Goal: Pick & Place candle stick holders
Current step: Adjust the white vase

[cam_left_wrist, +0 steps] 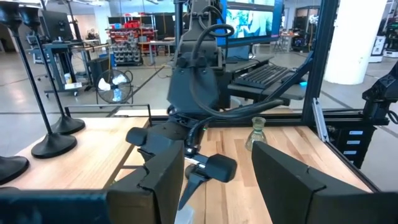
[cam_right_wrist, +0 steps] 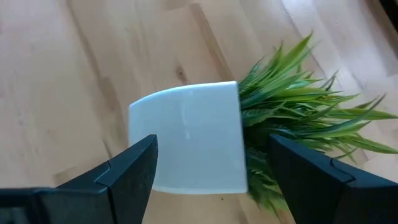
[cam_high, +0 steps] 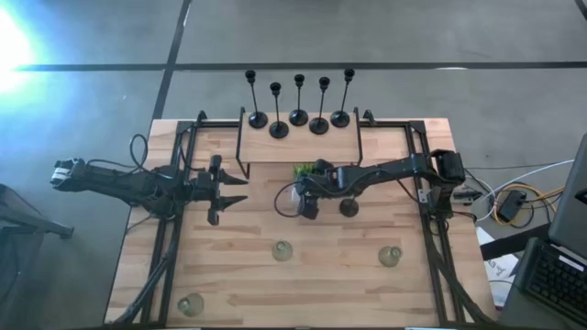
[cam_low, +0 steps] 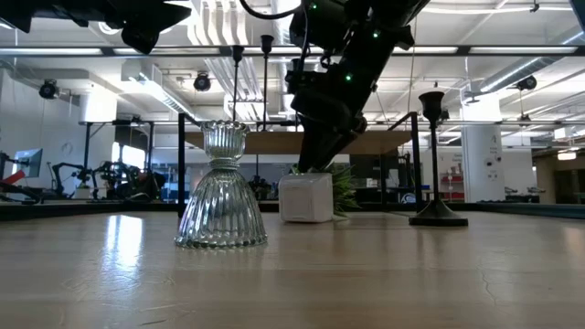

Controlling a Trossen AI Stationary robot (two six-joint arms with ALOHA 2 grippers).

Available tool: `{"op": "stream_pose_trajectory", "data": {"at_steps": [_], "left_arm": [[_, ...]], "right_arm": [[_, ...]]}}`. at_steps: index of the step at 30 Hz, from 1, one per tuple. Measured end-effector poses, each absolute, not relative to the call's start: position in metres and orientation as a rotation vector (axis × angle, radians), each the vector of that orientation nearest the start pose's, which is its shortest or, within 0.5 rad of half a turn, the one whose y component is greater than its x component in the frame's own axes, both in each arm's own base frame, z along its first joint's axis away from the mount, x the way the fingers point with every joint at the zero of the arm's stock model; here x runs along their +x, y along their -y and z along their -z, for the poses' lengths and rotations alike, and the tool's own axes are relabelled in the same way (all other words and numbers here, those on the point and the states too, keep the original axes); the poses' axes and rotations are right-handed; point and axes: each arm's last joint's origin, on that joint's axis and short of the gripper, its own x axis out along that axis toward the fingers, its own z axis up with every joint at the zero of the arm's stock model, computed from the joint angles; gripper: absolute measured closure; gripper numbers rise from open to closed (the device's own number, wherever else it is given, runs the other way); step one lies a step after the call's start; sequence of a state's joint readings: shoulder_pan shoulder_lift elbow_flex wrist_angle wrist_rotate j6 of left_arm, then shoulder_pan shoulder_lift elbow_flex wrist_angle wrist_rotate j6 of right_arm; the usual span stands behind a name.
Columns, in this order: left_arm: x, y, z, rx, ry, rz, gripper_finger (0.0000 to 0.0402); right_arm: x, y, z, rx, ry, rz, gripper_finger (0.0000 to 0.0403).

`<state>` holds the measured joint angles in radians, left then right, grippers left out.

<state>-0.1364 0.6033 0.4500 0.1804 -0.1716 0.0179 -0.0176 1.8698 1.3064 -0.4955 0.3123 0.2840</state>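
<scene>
Glass candle holder (cam_low: 222, 187) stands nearest on the bare table, the black candlestick (cam_low: 437, 155) farther back beside the right gripper (cam_right_wrist: 211, 168), whose wide-open, empty jaws straddle a white plant pot (cam_right_wrist: 189, 137). Closing here would likely seize the pot instead. Left gripper (cam_high: 220, 191) waits part-open, empty.

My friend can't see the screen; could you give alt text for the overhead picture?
Seen from above, the right arm's open tool reaches to the middle of a wooden table, over a small green plant lying in a white pot. Five black candle stick holders stand on a raised shelf at the far edge, and three glass holders sit nearer; the left tool waits, open.
</scene>
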Motion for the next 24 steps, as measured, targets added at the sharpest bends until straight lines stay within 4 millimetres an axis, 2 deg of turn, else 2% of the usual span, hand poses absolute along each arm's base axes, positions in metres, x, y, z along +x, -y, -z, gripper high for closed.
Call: {"op": "stream_pose_trajectory", "data": {"at_steps": [9,19,24], "left_arm": [[0.149,0.016,-0.278,0.014,0.026,-0.012,0.0209],[0.149,0.016,-0.278,0.014,0.024,-0.011,0.0209],[0.149,0.016,-0.277,0.015,0.023,-0.011,0.0209]], "right_arm": [[0.383,0.022,-0.191,0.174,-1.018,0.376,0.0115],[0.392,0.021,-0.163,0.240,-1.079,0.319,0.0119],[0.394,0.021,-0.160,0.246,-1.086,0.325,0.0132]]}}
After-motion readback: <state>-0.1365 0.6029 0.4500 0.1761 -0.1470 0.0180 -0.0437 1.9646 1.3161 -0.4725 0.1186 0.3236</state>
